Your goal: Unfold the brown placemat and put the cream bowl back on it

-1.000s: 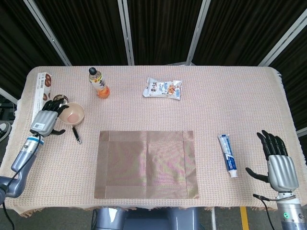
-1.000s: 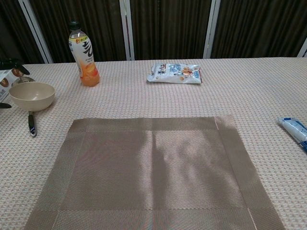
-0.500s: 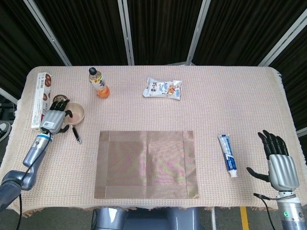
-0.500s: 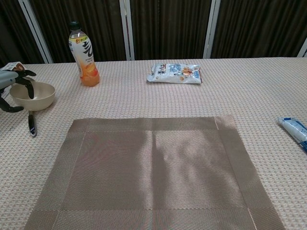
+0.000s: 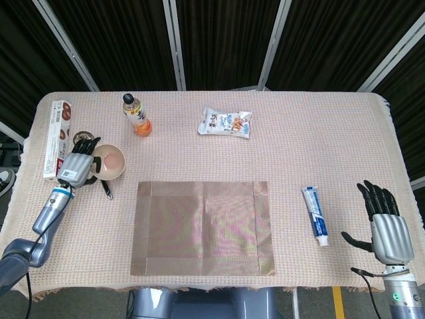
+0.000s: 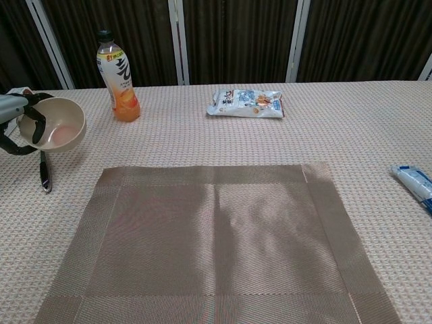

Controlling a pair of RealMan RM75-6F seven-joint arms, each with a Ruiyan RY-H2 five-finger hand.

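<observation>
The brown placemat [image 5: 203,227] [image 6: 216,243] lies unfolded and flat at the table's front centre. The cream bowl [image 5: 110,161] [image 6: 57,126] is lifted off the table at the left and tilted, its opening facing the camera in the chest view. My left hand [image 5: 78,165] [image 6: 17,121] grips the bowl by its left rim. At the front right corner my right hand [image 5: 386,226] rests with fingers spread and nothing in it; only the head view shows it.
A dark utensil [image 5: 105,187] [image 6: 44,173] lies under the bowl. An orange drink bottle [image 5: 137,115] [image 6: 117,76], a snack bag [image 5: 226,123] [image 6: 246,103], a long box [image 5: 57,137] at the left edge and a toothpaste tube [image 5: 316,215] [image 6: 414,184] sit around the mat.
My left hand closed on the bowl's rim, then lifted it off the table and tipped it, shifting it slightly toward the mat. The right hand stayed still.
</observation>
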